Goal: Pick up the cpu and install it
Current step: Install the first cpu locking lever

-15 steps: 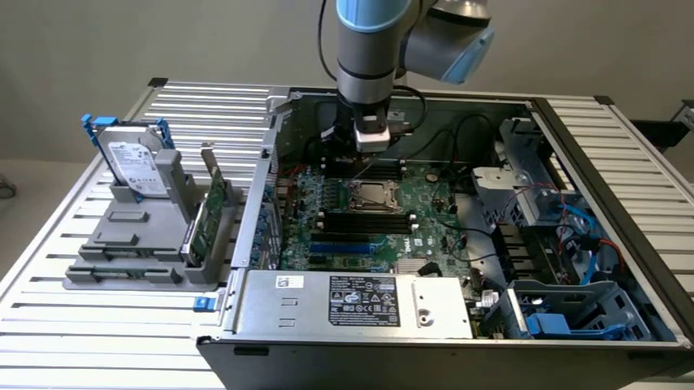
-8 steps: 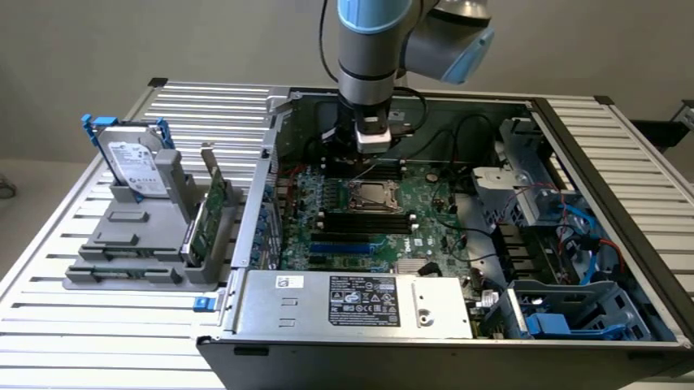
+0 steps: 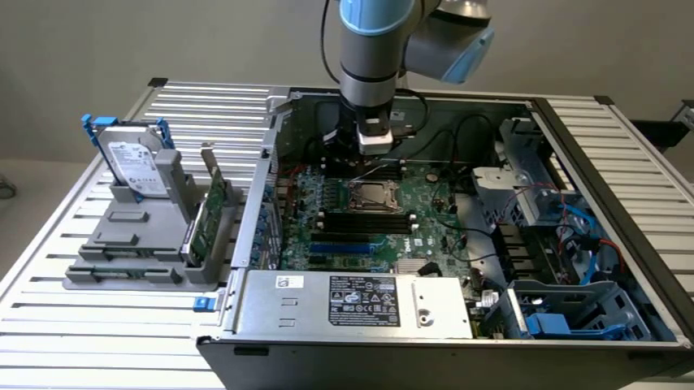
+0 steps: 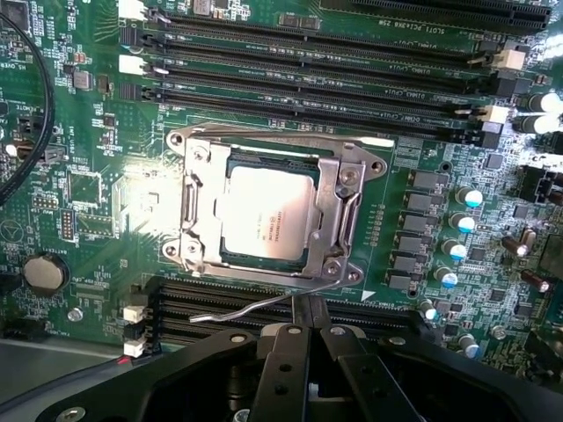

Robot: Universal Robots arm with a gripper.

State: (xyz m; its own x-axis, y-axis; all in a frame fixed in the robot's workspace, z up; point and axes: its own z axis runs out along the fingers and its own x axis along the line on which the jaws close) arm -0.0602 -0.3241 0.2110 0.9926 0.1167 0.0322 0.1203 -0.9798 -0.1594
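My arm [image 3: 366, 49] hangs straight down, and my gripper [image 3: 372, 161] points down below the wrist. My two black fingers [image 4: 286, 360] slope inward, tips pressed together, jaws closed.

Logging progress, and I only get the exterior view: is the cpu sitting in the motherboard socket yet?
Observer: Yes, the cpu lies flat inside the metal frame, silvery top up.
Operator: Where's the wire lever?
Observer: The wire lever lies across the memory slots, its free end apart from the frame.
Operator: And the jaws?
Observer: Shut, with the gripper tips at that lever.
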